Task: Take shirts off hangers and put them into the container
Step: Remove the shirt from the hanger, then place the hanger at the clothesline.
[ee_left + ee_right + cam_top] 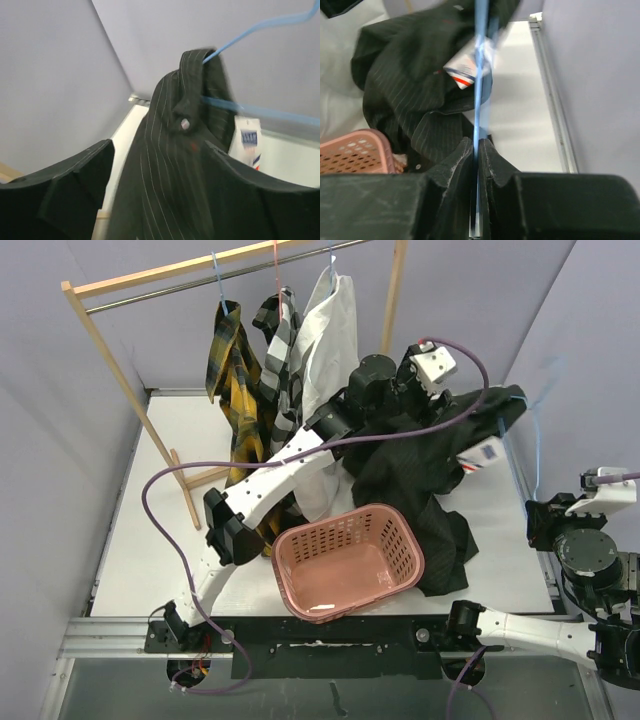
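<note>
Right up close, the left gripper (157, 145) has its jaws spread wide. The black pinstriped shirt (165, 195) hangs in the gap between them, and table shows between the cloth and the left finger (75, 190), so nothing is clamped.

Over at the table's (500, 530) far left corner stands the wooden rack (120, 380). Three shirts hang from its rail on their hangers. First comes the yellow-and-black plaid shirt (235, 380) on a light blue hook (216, 275). Beside it is the black-and-white check shirt (282, 350) on the pink-red one (276, 265). Then there's the white shirt (330, 340).

Moving along, the pink basket (405, 545) sits at the near edge, about the middle, and there's no shirt in it. The left arm reaches over the table behind it, up to the black shirt's collar.

The black shirt is heaped on the table behind and to the right of the basket, one tail hanging down against the basket's right wall. Its collar end is lifted toward the right edge on a light blue hanger (260, 27). A white tag (483, 455) with red and blue print shows at the collar.

At the right edge, the right gripper (476, 145) has its jaws pinched tight on that blue hanger's wire, which runs straight up from between the fingers (452, 165) toward the tag.
</note>
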Controlling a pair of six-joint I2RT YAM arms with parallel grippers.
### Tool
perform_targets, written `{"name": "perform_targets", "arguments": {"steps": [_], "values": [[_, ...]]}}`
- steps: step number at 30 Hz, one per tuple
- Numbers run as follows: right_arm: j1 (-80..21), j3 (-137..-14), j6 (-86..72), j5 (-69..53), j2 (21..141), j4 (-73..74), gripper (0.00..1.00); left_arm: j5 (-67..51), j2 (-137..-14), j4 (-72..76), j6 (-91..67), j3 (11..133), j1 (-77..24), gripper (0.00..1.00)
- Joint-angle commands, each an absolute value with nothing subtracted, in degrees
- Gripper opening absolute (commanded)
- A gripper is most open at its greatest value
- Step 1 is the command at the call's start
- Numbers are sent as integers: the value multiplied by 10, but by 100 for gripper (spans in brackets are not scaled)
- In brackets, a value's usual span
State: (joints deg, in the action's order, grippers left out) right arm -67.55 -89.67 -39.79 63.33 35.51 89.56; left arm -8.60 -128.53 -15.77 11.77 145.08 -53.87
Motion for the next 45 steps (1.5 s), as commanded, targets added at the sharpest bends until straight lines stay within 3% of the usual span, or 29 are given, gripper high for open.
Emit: {"name": "perform_targets", "arguments": {"steps": [1,3,5,13,18,25,33,36,40,45], "values": [[-671,-910,-489,715,356,945,0,-118,-1274,-135,52,1454,-538,79],[-671,-909,-499,718,350,956,0,-100,-1240,-133,61,1396,-536,90],[-670,-906,-501,716,342,953,0,-78,-1199,-123,68,1324,-534,94],[-670,-899,-484,720,349,928,0,47,-966,-18,102,1001,-531,94],[-673,-892,-398,715,358,839,0,128,-822,33,127,846,-537,87],[-708,-892,-240,695,394,688,0,113,-683,-37,111,792,-530,78],[-867,-971,-167,764,493,665,0,131,-572,-10,139,683,-529,77],[-878,-969,-68,792,519,570,0,134,-554,-14,152,663,-529,77],[-880,-928,163,792,523,335,0,142,-523,-2,167,631,-529,77],[-880,-946,197,809,570,309,0,146,-488,12,169,597,-528,77]]}}
